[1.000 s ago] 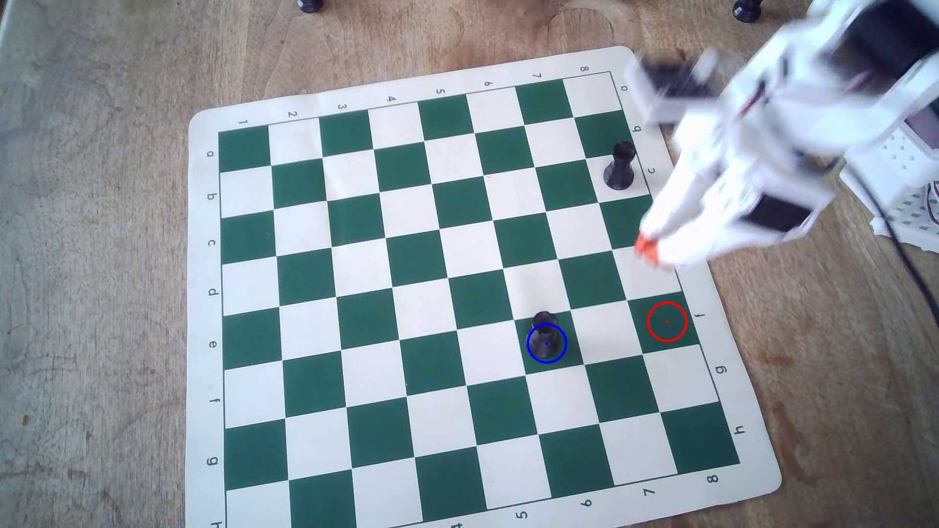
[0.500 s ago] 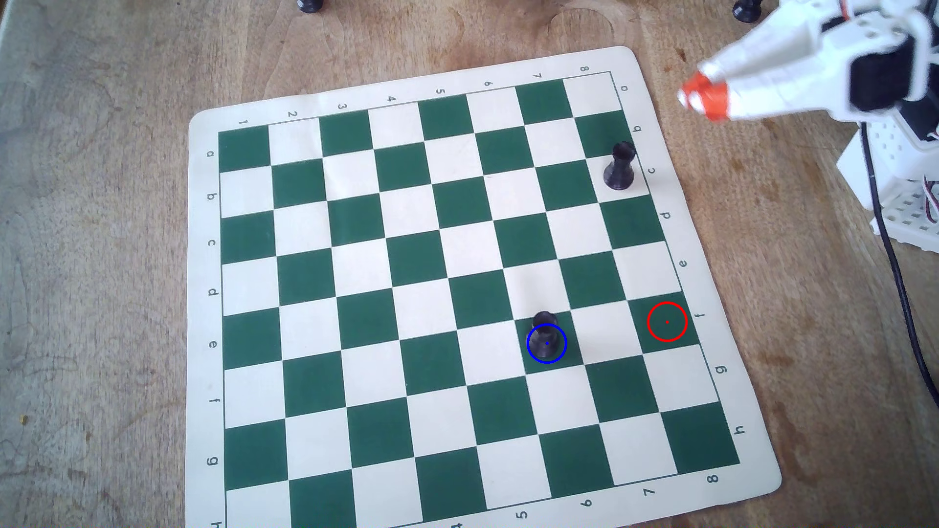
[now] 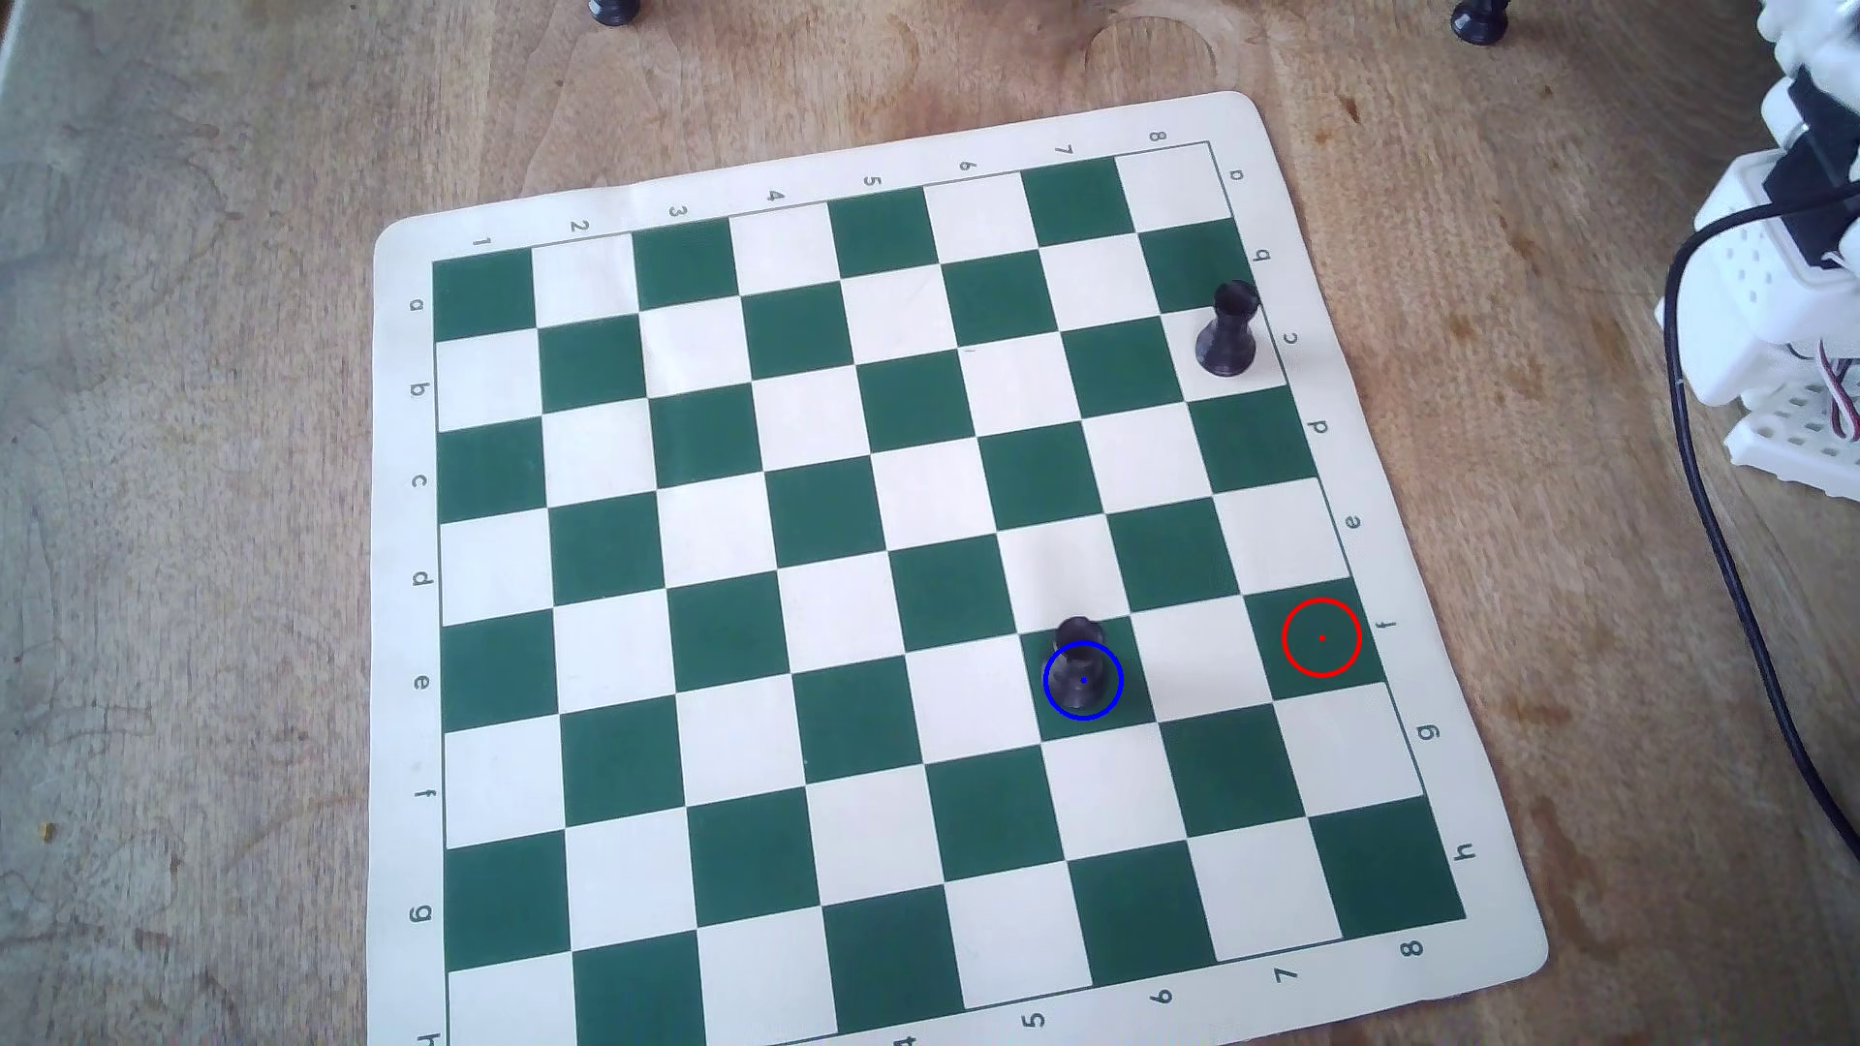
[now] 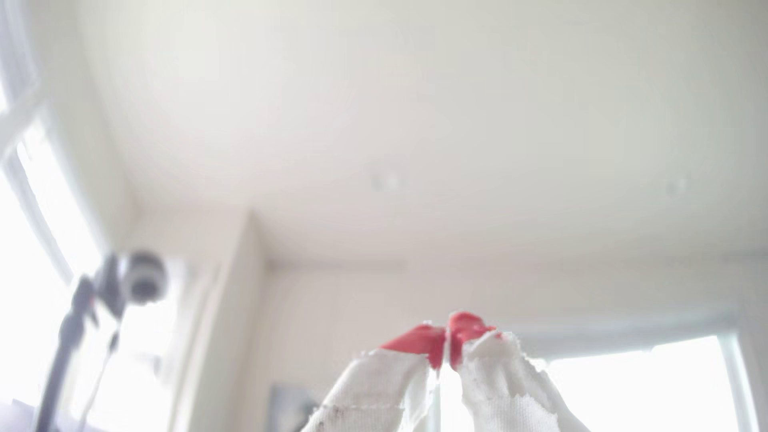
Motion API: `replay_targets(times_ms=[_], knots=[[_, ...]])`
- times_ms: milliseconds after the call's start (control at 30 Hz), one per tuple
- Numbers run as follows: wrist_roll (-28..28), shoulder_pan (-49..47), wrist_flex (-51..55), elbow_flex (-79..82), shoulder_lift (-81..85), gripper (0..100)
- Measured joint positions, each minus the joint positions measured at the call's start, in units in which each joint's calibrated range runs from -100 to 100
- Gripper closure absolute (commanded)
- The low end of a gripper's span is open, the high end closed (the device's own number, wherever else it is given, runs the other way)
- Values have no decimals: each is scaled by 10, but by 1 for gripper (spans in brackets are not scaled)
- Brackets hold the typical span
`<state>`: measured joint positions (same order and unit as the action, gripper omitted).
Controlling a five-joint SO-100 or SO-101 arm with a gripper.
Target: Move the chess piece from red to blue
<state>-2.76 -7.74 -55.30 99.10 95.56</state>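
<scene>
Overhead view looks down on the chessboard [image 3: 906, 603]; wrist view faces the ceiling [image 4: 374, 104].

black chess piece [image 3: 1079, 659] upright inside blue [image 3: 1083, 680]
green square; red [image 3: 1322, 637] empty, two squares right.

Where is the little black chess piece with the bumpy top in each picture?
Overhead view: the chess piece stands lower right of the board's middle, its base inside the blue circle.
Wrist view: not in it; only the ceiling, windows and the shut end effector show.
Shared landmark: none; the end effector is not in the overhead view.
</scene>
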Motion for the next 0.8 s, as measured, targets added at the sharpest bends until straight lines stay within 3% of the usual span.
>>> replay_targets(times_ms=[100,300,433,800], knots=[[-3,0,-99,0,0,97],[-15,0,-307,0,0,100],[-17,0,-386,0,0,100],[-17,0,-441,0,0,100]])
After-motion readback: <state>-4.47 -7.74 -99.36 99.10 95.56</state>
